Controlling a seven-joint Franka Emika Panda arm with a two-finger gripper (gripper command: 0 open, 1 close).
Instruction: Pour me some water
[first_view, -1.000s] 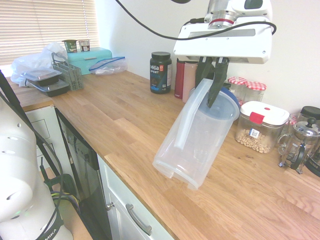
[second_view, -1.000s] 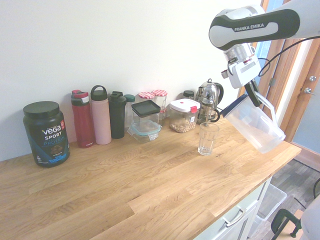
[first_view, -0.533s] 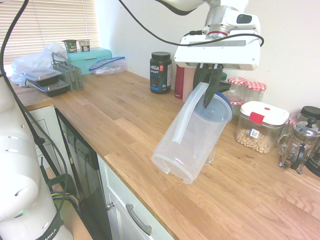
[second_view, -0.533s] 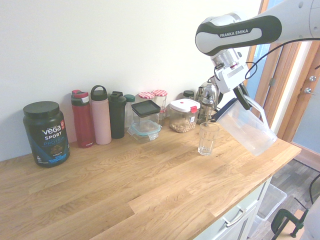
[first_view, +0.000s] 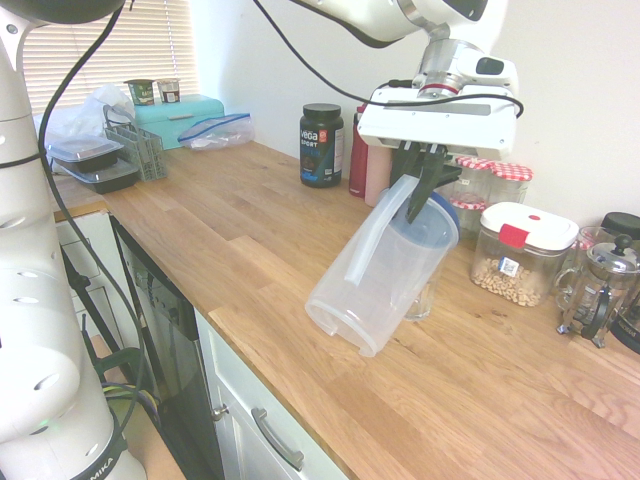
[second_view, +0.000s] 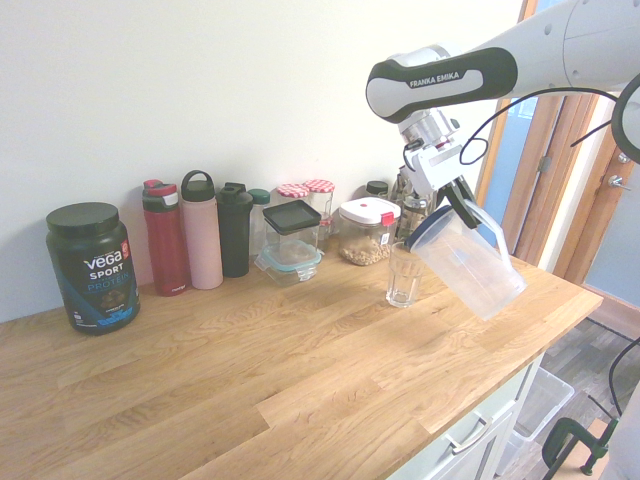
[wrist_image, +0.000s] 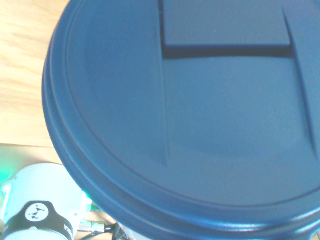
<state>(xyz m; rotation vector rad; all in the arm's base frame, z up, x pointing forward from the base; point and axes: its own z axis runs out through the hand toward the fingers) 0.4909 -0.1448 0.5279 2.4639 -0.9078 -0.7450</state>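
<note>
While my gripper (first_view: 425, 185) is clamped on the handle of the pitcher (first_view: 385, 275), the risk I see is the pour missing: the blue lid (wrist_image: 185, 110) fills the wrist view, so I can't see a spout or whether it lines up w/ the glass (second_view: 402, 276). The pitcher also looks empty to me, so maybe nothing comes out. It hangs tilted under my fingers, lid end just above the glass rim, base swung out toward the counter (second_view: 250, 380) edge. 1 glass only, standing upright.
</note>
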